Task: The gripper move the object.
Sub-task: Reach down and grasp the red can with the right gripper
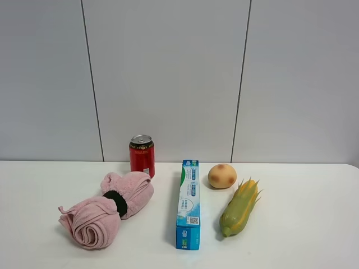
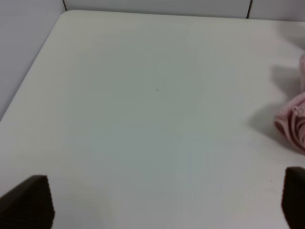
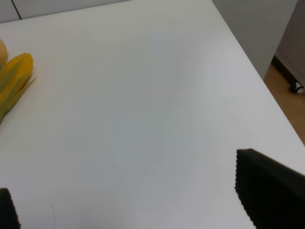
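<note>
Five things stand or lie on the white surface (image 1: pixel 303 224), in front of a grey panelled wall (image 1: pixel 168 73). The red can (image 1: pixel 142 155) stands upright at the back, close to the wall, with its silver top and pull tab facing up. Nothing grips it.

Just in front of the can, a little to the left in the high view, lies a rolled pink towel (image 1: pixel 106 210) with a dark band around its middle. The far end of the towel is very near the foot of the can, and I cannot tell if they touch. To the right of the can lies a long blue-green box (image 1: pixel 188 203), flat, with its length running from back to front. Further right is a round brownish potato (image 1: pixel 222 175). Just in front of it a yellow-green corn cob (image 1: pixel 240 208) lies at a slant, near the box but apart from it.

In its wrist view the left tool (image 2: pixel 159 202) is wide open. Its two dark ribbed fingers (image 2: pixel 26 202) are at opposite edges of the picture with only bare surface between them. A part of the pink towel shows at one side. The right tool (image 3: pixel 138 200) is also wide open above bare surface and holds nothing. The corn cob is well apart from it.
</note>
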Controlling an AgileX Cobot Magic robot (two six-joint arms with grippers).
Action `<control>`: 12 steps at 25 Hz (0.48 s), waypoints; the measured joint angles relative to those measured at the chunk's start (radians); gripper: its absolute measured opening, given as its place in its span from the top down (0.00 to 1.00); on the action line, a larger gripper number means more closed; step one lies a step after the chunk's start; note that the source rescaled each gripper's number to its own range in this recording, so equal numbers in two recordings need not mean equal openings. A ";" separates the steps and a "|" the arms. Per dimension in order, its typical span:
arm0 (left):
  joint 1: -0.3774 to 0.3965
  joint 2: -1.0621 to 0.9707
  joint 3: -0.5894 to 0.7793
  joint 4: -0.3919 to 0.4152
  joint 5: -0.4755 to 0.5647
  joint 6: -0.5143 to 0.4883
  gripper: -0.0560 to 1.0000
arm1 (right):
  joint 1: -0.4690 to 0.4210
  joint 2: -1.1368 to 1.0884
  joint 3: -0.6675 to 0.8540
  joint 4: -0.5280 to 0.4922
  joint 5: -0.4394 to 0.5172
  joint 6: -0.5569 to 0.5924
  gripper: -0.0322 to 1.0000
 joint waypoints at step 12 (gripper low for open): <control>0.000 0.000 0.000 0.000 0.000 0.000 0.00 | 0.000 0.000 0.000 0.000 0.000 0.000 0.21</control>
